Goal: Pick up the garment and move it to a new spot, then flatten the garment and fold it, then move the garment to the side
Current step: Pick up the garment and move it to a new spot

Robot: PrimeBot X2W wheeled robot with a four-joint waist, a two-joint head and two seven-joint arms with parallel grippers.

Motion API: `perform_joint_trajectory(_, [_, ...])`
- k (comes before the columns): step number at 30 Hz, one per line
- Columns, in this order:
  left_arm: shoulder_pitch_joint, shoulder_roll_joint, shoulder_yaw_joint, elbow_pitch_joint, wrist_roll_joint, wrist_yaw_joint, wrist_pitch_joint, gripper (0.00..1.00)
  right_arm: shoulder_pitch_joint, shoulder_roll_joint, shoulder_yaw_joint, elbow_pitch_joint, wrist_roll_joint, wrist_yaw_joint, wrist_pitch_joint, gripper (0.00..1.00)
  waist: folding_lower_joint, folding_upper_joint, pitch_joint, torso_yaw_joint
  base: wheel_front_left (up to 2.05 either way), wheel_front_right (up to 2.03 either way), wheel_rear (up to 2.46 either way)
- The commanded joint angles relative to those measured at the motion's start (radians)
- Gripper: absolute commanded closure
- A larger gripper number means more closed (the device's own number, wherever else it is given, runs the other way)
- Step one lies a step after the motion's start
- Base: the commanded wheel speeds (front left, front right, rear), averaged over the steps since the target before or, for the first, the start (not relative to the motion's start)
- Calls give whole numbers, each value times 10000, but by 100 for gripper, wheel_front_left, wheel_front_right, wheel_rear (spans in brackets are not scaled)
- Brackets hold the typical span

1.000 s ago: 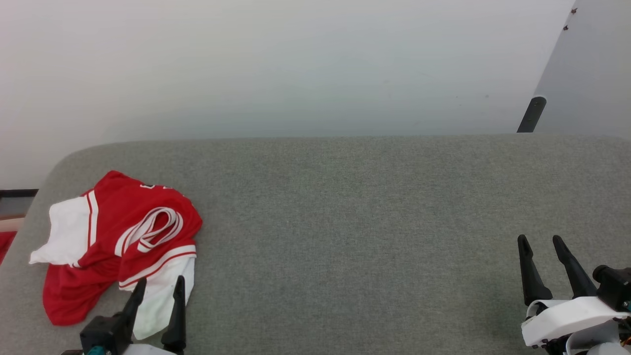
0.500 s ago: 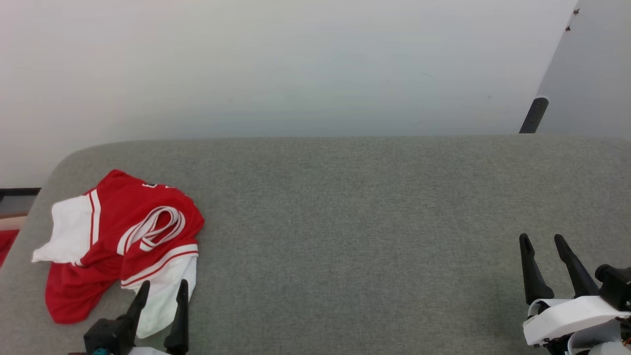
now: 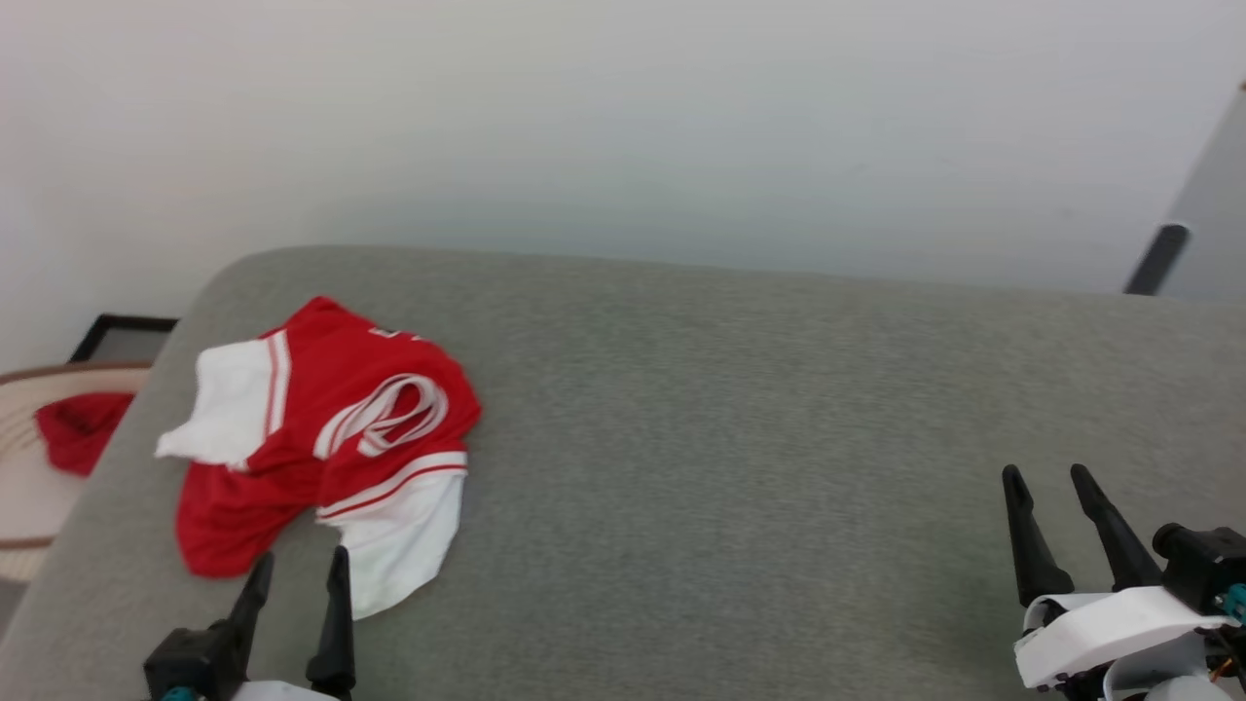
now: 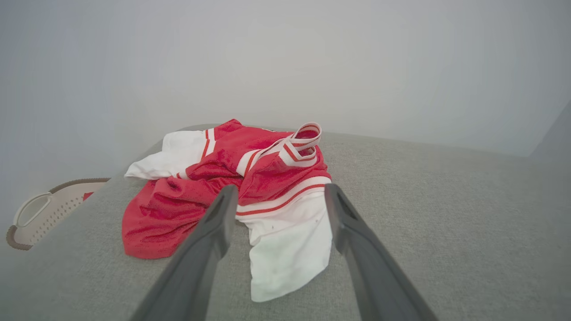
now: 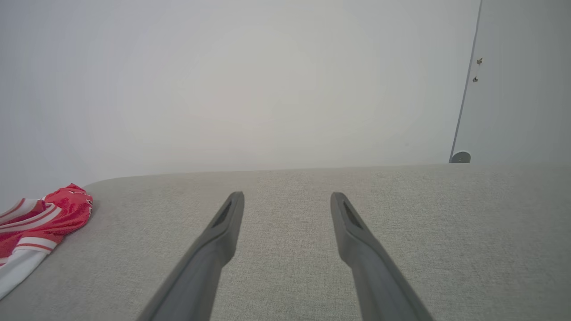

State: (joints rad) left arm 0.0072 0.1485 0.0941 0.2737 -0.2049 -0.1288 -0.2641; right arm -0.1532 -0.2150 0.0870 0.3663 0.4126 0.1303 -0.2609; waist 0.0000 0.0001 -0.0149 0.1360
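Grey fabric surface point(image 3: 740, 409) — crumpled red-and-white garment point(image 3: 331, 428) lies on it.

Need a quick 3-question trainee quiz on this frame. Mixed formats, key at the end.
1. True or false: the left gripper is shut on the garment.
2. Which gripper is nearer the garment? A) right gripper B) left gripper C) both equally near
3. Fill in: the sleeve lying nearest the left gripper is ____ in colour.
Key: 1 false; the left gripper and right gripper are both open, holding nothing. 2 B. 3 white.
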Motion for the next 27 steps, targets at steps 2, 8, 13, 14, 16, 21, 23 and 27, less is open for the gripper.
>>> perform_joint_trajectory(2, [-20, -56, 142, 14, -3, 10, -5, 0, 10, -2, 140, -30, 80, 8, -16, 0, 0, -1, 35, 944, 0, 0, 0])
perform_joint_trajectory(8, [39, -120, 236, 32, 43, 3, -5, 0, -98, 35, 405, 32, 180, 8, -21, 0, 0, -1, 13, 2139, 0, 0, 0])
perform_joint_trajectory(13, [85, -159, 336, 16, 64, 19, -5, 0, -187, 69, 656, 150, 215, 8, -30, 0, 0, -1, -66, 3226, 0, 0, 0])
perform_joint_trajectory(14, [85, -159, 336, 16, 64, 19, -5, 0, -187, 69, 656, 150, 215, 8, -30, 0, 0, -1, -66, 3226, 0, 0, 0])
perform_joint_trajectory(16, [151, -173, 407, -8, 66, 28, -5, 0, -288, 108, 828, 165, 218, 8, -32, 0, 0, -1, -50, 3583, 0, 0, 0])
perform_joint_trajectory(21, [469, -418, 946, -556, -123, 215, -5, 0, -990, 110, 1682, 312, 278, 6, 54, 0, 0, -1, 303, 3865, 0, 0, 0])
perform_joint_trajectory(23, [665, -507, 1193, -820, -178, 280, -5, 0, -1332, 104, 2092, 439, 374, 6, 85, 0, 0, -1, 403, 3933, 0, 0, 0])
perform_joint_trajectory(27, [1015, -721, 1589, -1353, -264, 379, -5, 0, -1950, 70, 2841, 778, 566, 6, 76, 0, 0, -1, 525, 4017, 0, 0, 0])
